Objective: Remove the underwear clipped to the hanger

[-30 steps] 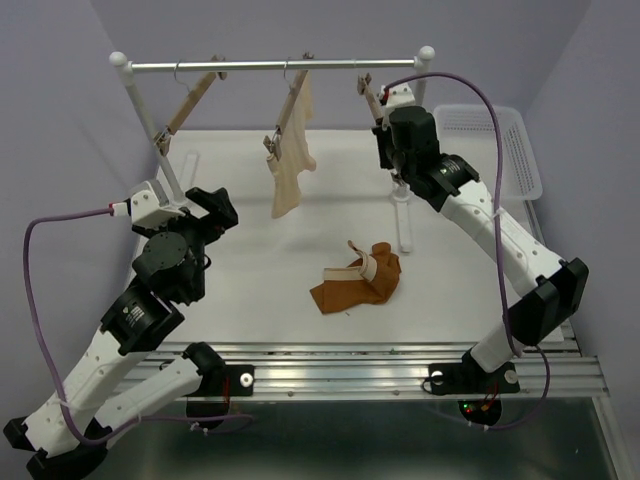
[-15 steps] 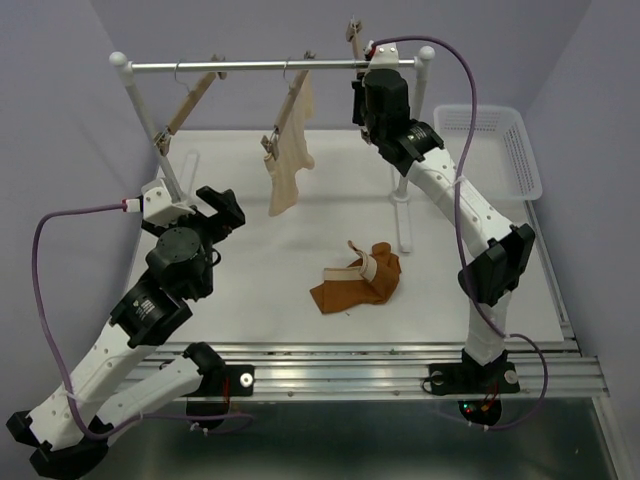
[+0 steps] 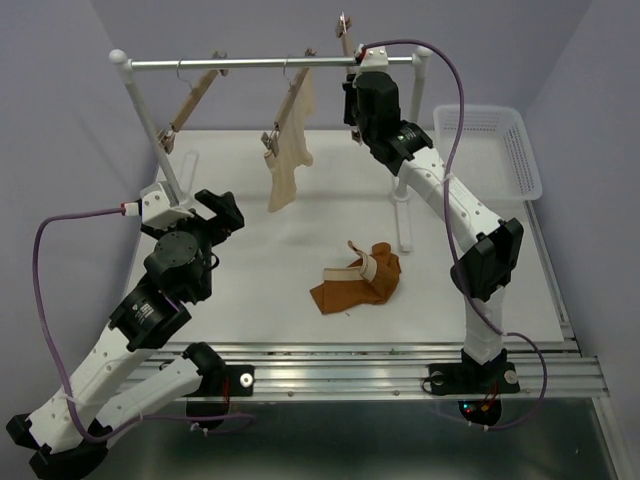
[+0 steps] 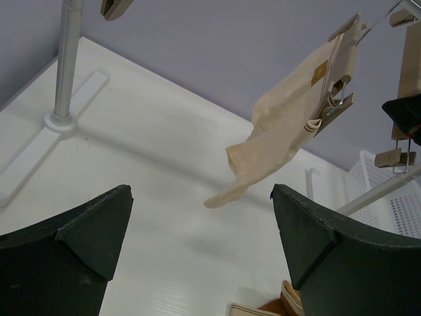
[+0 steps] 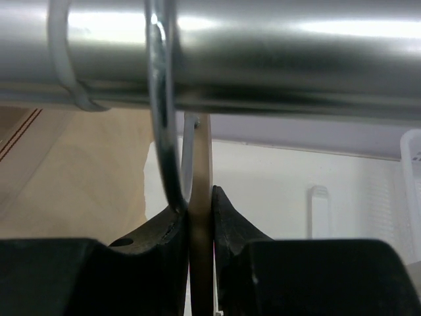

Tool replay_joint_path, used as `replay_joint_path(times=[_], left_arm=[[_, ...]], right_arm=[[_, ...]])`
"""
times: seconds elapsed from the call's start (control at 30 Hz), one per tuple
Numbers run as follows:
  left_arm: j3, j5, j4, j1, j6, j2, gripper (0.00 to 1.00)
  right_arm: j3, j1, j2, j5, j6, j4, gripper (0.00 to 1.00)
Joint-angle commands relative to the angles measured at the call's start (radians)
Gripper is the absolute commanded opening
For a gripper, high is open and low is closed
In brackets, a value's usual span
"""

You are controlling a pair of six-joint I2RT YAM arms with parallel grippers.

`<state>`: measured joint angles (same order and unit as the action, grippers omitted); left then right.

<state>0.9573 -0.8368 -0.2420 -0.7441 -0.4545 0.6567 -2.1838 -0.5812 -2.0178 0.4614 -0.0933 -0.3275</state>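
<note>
1. the right gripper is up at the right end of the rail, its dark fingers pressed together on the thin, flat wooden bar of the hanger.
2. the hanger's grey wire hook curves over the round, shiny metal rail, and one wooden end sticks up above it.
3. the underwear lies well below and in front of the rail on the white table. it is a crumpled, soft rust-brown heap with a pale band showing, apart from every hanger.
4. the left gripper hangs below the rail's left end, its matte, wedge-shaped fingers spread wide around nothing.
5. a limp cream cloth hangs from the clips of a second wooden hanger near the rail's middle.
6. a white lattice basket sits right of the rail.
</note>
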Motion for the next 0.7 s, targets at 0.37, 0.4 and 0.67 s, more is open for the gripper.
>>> replay_joint_path(times=[0.37,0.4,0.67], left_arm=[[-0.002,0.013,0.050,0.006,0.008,0.004,0.99],[0.000,0.018,0.050,0.005,0.008,0.004,0.99],[-0.003,0.042,0.052,0.006,0.007,0.015,0.99]], right_arm=[[0.185,0.007,0.178,-0.111,-0.065,-0.056,0.57],[0.190,0.007,0.191,-0.125,-0.063,-0.056,0.70],[0.323,0.007,0.359,-0.227,-0.043,-0.035,1.00]])
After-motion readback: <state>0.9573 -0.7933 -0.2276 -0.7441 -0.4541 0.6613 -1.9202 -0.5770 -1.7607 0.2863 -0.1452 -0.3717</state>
